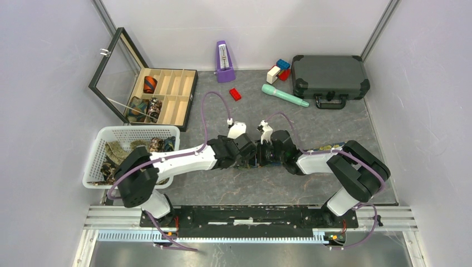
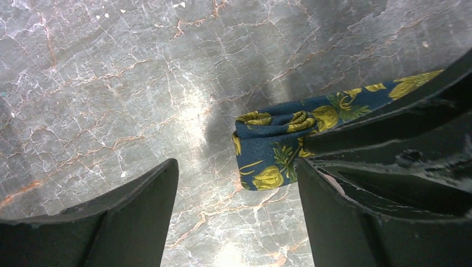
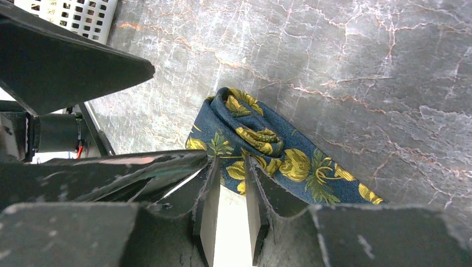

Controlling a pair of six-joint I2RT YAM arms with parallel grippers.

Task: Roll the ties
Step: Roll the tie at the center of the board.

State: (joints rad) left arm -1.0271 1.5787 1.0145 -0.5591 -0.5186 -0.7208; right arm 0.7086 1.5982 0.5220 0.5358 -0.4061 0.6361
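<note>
Left claw spread, right claw seemingly pinching the navy tie; basket holds loose ties, box rolled coils.

Left claw spread wide; right claw pinched narrow.

1. Up top there's the back wall, a plain pale lilac-white, evenly lit.
2. The left wall and right wall match it, closing in on both sides.
3. There are 2 metal posts in the back corners: the left strut and the right strut.
4. The surface is dark grey and marble-look, veined in white and rust.
5. A soft glare patch shines on it in the left wrist view.
6. An aluminium rail crosses the near edge.
</note>
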